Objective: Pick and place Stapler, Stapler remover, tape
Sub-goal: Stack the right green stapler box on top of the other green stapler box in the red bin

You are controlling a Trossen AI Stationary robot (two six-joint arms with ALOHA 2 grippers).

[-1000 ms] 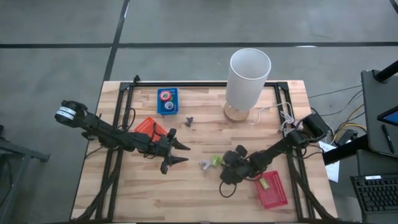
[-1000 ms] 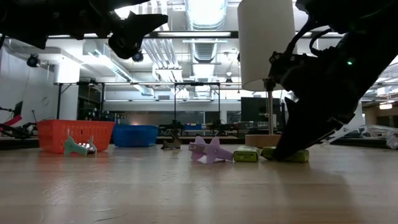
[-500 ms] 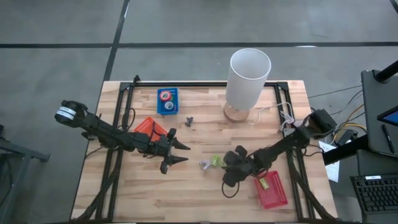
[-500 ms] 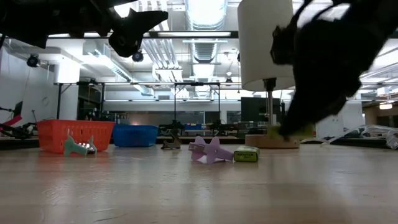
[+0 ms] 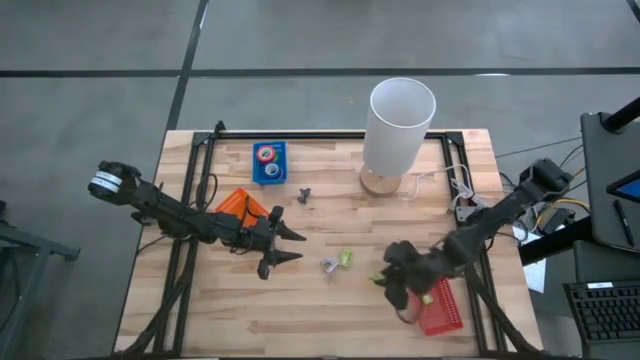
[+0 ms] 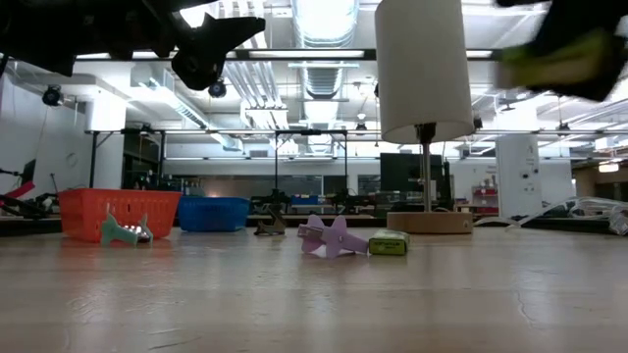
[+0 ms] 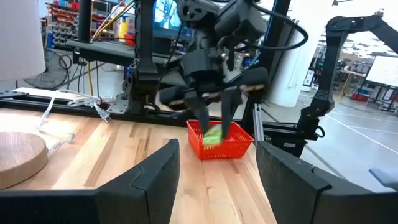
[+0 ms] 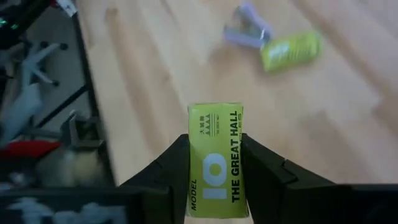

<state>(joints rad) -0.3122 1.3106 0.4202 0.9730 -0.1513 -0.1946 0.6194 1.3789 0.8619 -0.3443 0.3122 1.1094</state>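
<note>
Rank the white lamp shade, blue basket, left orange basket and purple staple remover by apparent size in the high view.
1. White lamp shade, clearly largest.
2. Orange basket, though the left arm covers part of it.
3. Blue basket.
4. Purple staple remover, smallest.

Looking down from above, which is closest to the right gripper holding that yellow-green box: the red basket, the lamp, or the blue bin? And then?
From the right gripper:
1. Red basket, right beside it at the table's near right.
2. Lamp, farther back.
3. Blue bin, far back left.
</note>
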